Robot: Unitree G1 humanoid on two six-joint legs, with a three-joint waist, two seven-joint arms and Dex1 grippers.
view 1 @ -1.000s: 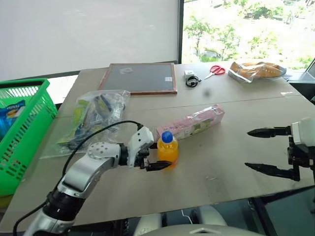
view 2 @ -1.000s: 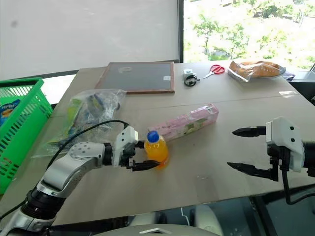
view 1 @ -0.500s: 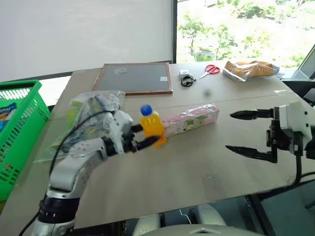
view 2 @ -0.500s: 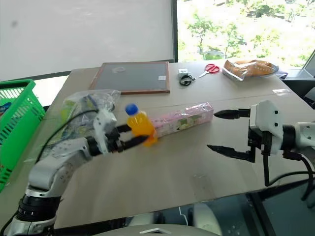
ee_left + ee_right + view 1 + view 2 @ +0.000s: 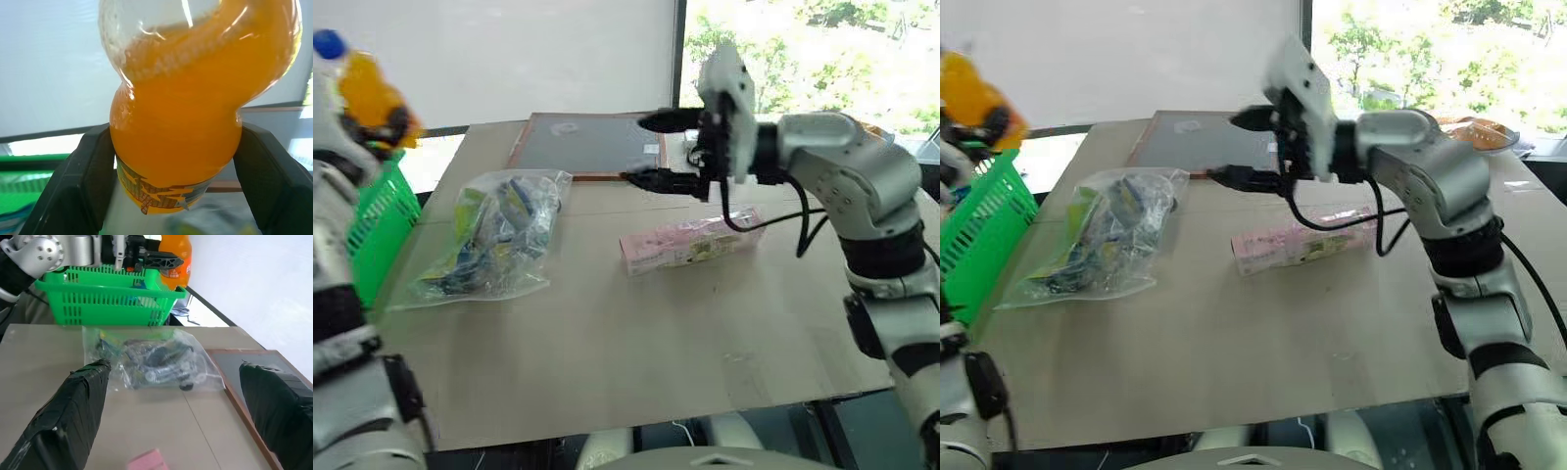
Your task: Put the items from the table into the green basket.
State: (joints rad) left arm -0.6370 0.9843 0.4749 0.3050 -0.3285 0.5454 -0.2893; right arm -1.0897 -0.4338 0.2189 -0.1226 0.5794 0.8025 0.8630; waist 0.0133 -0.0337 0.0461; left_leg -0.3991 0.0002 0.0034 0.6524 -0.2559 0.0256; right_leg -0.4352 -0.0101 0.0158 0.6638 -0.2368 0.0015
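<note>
Beige table (image 5: 607, 343) by a window. My left gripper (image 5: 171, 147) clamps the orange bottle (image 5: 374, 93) above the green basket (image 5: 382, 225), ready to drop in. My right gripper (image 5: 651, 149) hangs open above the pink box (image 5: 690, 240); plastic bag (image 5: 499, 230) lies beside the basket.

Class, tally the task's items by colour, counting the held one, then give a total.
Orange: 1, the bottle in the left gripper
Pink: 1, the box
Clear: 1, the bag
Total: 3
</note>
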